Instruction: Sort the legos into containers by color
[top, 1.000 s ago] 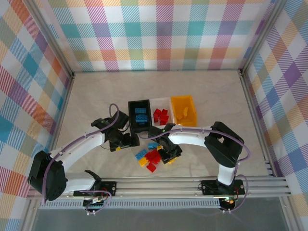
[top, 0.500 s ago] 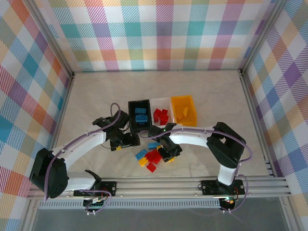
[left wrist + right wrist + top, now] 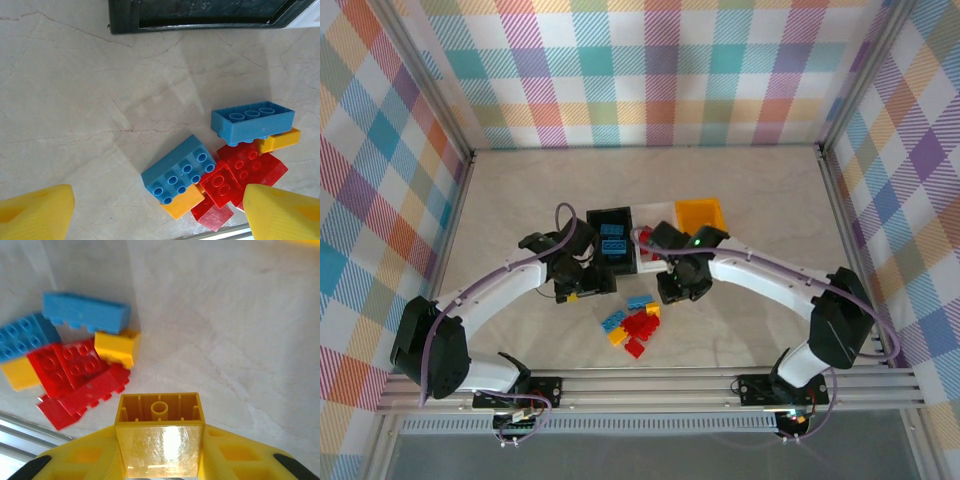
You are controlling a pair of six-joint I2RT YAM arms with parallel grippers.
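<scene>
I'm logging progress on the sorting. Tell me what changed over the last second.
The right hand lifted off the brick pile and moved toward the orange bin, now clamped on a yellow brick. The left hand, open, edged a little toward the black bin. The pile and both bins stayed put.

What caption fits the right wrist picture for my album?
The right pincer grips a yellow brick, with a small pile of blue, red and yellow bricks lying on the table.
</scene>
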